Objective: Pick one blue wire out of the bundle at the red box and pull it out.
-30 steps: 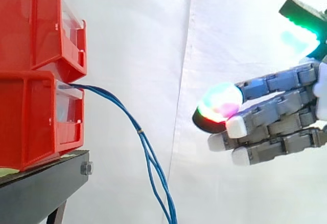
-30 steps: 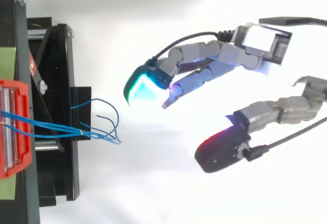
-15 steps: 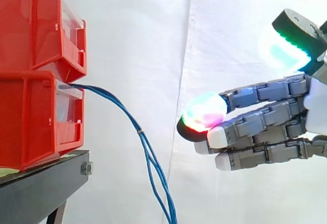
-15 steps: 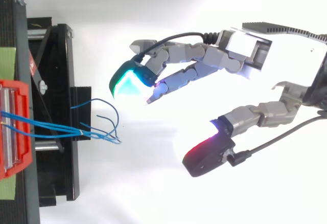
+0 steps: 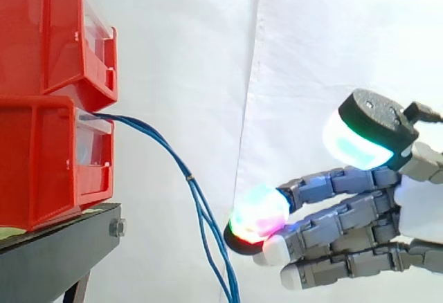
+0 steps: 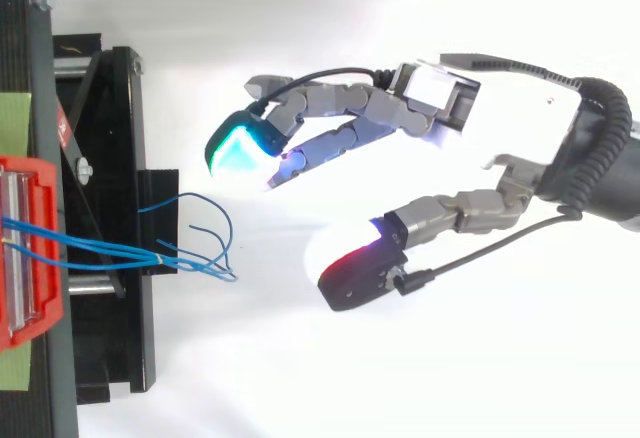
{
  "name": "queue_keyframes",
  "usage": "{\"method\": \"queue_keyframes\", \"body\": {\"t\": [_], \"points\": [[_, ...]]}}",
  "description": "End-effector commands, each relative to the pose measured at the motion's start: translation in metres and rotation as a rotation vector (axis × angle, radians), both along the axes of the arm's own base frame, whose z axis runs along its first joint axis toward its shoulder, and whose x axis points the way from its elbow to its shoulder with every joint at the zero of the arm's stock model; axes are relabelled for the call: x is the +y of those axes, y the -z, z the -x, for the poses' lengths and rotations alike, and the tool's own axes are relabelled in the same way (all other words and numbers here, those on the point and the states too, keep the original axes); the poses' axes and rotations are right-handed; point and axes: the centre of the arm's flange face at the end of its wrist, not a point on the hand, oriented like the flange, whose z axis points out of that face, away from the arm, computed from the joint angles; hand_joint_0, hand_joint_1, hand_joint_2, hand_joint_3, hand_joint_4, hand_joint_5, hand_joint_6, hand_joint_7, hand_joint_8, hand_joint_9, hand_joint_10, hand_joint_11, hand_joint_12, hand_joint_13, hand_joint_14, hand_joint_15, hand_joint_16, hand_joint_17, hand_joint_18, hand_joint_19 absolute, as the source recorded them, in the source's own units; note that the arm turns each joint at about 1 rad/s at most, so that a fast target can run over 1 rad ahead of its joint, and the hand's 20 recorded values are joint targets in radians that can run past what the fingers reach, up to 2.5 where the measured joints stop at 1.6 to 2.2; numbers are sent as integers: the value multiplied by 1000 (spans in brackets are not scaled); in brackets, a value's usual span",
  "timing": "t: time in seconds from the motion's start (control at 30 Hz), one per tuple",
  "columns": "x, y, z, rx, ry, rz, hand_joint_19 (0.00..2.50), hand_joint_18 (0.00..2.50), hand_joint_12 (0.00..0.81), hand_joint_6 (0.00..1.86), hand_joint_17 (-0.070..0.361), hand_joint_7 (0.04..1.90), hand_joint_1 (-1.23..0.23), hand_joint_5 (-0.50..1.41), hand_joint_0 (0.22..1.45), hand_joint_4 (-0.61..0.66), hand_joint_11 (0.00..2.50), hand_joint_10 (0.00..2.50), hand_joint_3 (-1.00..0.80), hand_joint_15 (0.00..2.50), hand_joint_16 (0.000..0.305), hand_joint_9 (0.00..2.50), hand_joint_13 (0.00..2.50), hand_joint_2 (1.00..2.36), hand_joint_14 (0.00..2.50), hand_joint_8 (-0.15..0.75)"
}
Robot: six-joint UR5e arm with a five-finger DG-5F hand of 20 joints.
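Pinching one wire point(image 5: 188, 176) alone calls for taking a single strand at the fanned loose ends point(image 6: 222, 270) from 3 o'clock, then drawing straight away from the red box point(image 5: 48, 158) they hang from. The hand point(image 6: 340, 123) is spread open, empty, apart from them. Side on, strands overlap and run off at 6 o'clock.

White curtain point(image 5: 173, 47) with a vertical seam as backdrop, black stand point(image 5: 55, 258) at lower left, silver bolt point(image 5: 117, 228) on its front edge, green strip point(image 6: 14, 118) on its top.
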Motion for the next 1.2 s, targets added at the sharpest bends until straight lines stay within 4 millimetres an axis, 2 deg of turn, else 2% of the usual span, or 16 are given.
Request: {"method": "queue_keyframes", "body": {"t": [0.0, 0.07, 0.17, 0.4, 0.57, 0.7, 0.93, 1.17], "points": [[-1, 23, -12, -7, 25, -16, 245, 234, 464, 503, 171, 768, -660, -165, 453, 287, 80, 2, -500, 64, 76, 534, 157, 1000, 2, 321], [3, 27, -19, -17, 20, -20, 252, 234, 463, 502, 170, 774, -660, -163, 455, 292, 95, 3, -500, 60, 76, 541, 159, 1000, 2, 324], [7, 23, -31, -35, 17, -24, 248, 248, 459, 502, 166, 786, -663, -161, 464, 295, 119, 4, -500, 59, 74, 571, 176, 1000, 2, 322], [17, 16, -37, -45, 10, 6, 265, 237, 455, 503, 160, 830, -675, -150, 490, 310, 163, 6, -500, 65, 71, 615, 197, 1000, 1, 324], [26, 38, -54, -49, 0, -5, 266, 211, 450, 503, 157, 846, -694, -145, 511, 327, 180, 6, -500, 54, 70, 640, 193, 1000, 1, 319], [27, 36, -60, -70, -22, -45, 273, 201, 445, 503, 155, 867, -698, -141, 526, 336, 191, 7, -500, 58, 69, 656, 189, 1000, 2, 321], [36, 16, -73, -107, -38, -24, 285, 186, 443, 504, 151, 901, -698, -135, 536, 358, 205, 7, -500, 56, 67, 669, 190, 1000, 1, 328], [47, 14, -75, -125, -50, -22, 285, 179, 436, 504, 148, 1008, -701, -123, 551, 378, 219, 8, -500, 55, 66, 672, 182, 1000, 2, 329]]}}
